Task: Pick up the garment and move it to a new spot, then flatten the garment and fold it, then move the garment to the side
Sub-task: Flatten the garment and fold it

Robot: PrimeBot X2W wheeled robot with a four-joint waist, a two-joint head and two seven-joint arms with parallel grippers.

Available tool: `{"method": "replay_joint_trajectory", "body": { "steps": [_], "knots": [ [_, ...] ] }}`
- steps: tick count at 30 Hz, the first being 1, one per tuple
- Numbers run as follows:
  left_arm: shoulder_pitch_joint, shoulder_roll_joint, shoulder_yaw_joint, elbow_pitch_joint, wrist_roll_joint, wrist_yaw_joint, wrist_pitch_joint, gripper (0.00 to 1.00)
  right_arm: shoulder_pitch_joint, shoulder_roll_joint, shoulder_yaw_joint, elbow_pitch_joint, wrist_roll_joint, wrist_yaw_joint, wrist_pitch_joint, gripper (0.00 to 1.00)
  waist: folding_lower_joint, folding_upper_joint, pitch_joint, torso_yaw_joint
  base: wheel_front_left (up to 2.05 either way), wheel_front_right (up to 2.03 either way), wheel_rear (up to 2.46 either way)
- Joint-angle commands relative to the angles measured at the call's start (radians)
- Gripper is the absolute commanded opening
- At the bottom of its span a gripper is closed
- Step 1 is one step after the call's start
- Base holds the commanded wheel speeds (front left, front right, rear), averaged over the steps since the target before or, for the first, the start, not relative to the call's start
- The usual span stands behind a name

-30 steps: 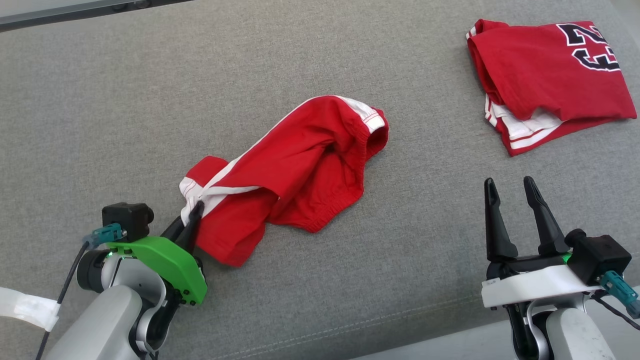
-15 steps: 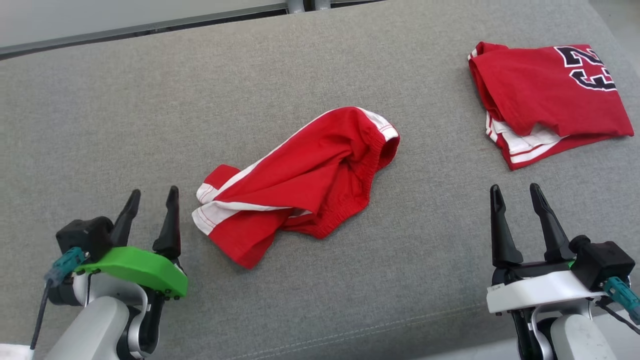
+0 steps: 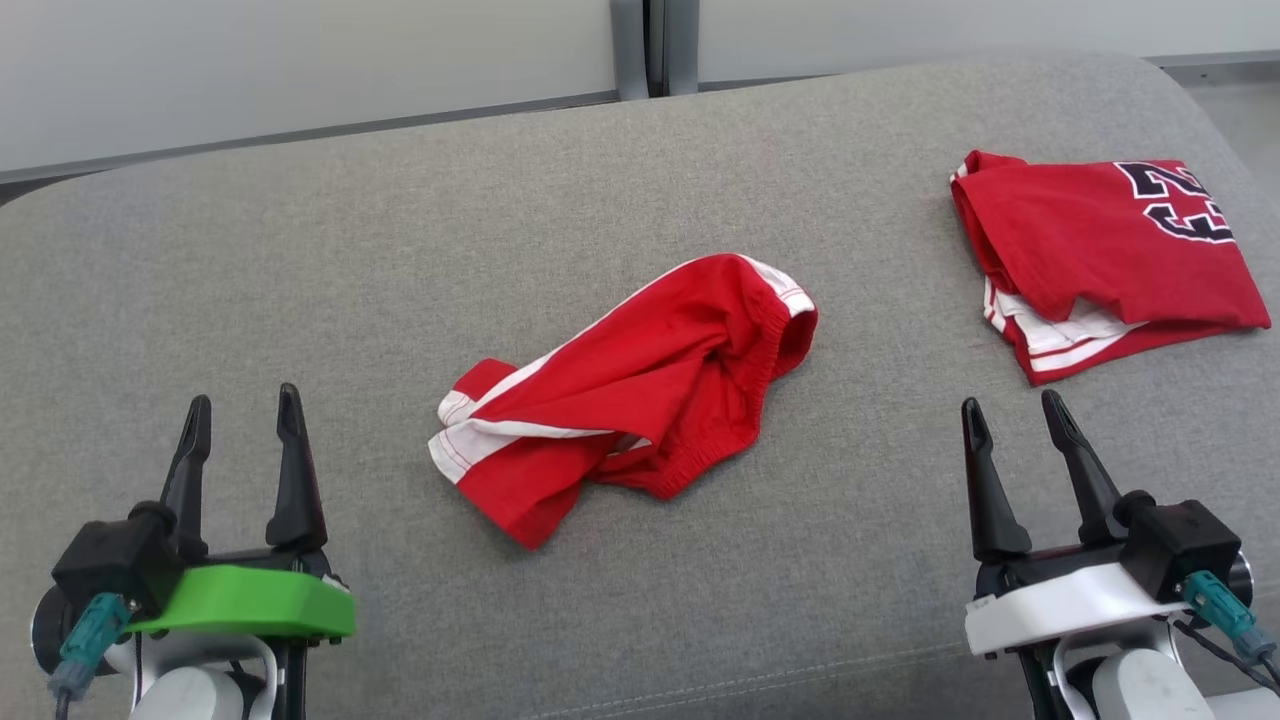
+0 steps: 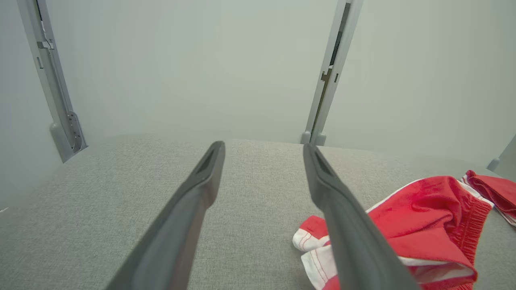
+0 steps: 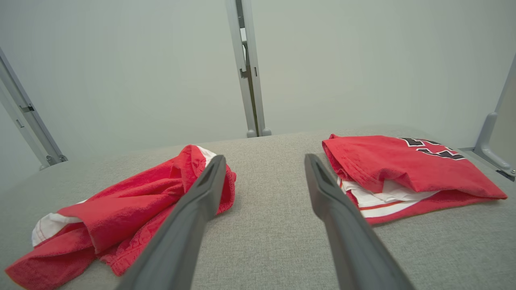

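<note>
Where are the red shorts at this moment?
In the head view the red shorts lie crumpled at the middle of the grey cushion, left of the folded red jersey.

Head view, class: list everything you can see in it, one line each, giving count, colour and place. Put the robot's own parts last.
shorts: one, red with white stripes, crumpled at the middle of the cushion
shirt: one, red with white trim and black numerals, folded at the far right of the cushion
cushion: one, grey fabric, under both garments
wall: one, pale, behind the cushion
post: one, grey, upright against the wall at top centre
left tool: one, dark fingers on a green mount, lower left, open, clear of the shorts
right tool: one, dark fingers on a white mount, lower right, open, in front of the shirt
</note>
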Motion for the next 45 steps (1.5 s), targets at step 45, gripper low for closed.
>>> {"method": "replay_joint_trajectory", "body": {
  "steps": [45],
  "knots": [
    [0.188,-0.189,0.202,0.005,0.329,-0.2,-0.003,1.0,0.079,-0.016,0.091,0.058,0.002,-0.001,0.011,1.0,0.0,0.0,-0.108,0.079,0.0,0.0,0.0]
  ]
}}
